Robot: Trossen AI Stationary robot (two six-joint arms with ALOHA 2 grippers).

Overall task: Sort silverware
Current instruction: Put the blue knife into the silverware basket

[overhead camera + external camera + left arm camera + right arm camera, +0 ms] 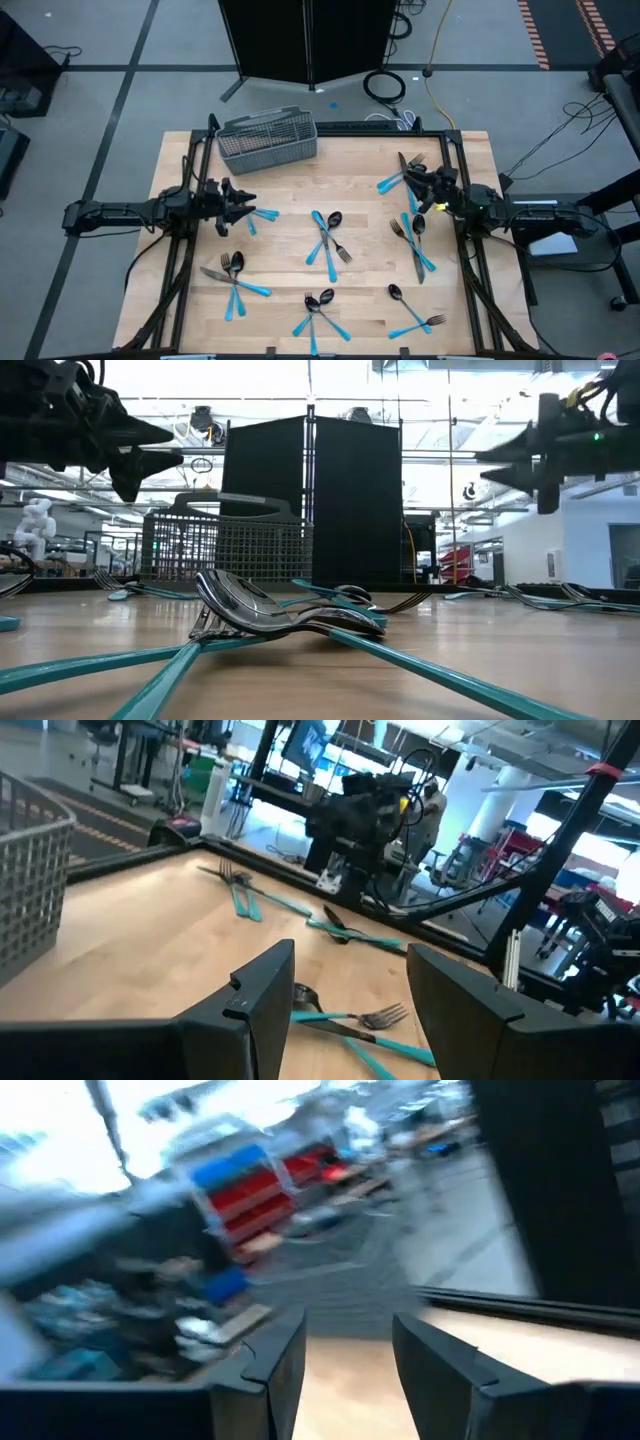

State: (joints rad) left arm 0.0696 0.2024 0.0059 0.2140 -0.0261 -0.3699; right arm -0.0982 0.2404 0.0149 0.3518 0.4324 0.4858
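Note:
Silverware with light-blue handles lies on the wooden table in several crossed clusters: mid-table [328,238], front left [235,275], front middle [318,310], right [412,240], front right [415,315]. The front middle cluster lies close in front in the low view [270,618]. My left gripper [245,205] hovers level above the table's left side, open, near a blue handle [264,214]. In its wrist view the fingers [262,990] have nothing between them. My right gripper [412,178] hovers open at the right, above a cluster [392,182]. Both hang well above the table in the low view, left gripper [168,446] and right gripper [488,466].
A grey wire-mesh basket [268,140] stands at the table's far left, empty as far as I can see. A black metal frame [440,132] runs around the table's edges. A tall black cabinet [312,500] stands behind the far edge.

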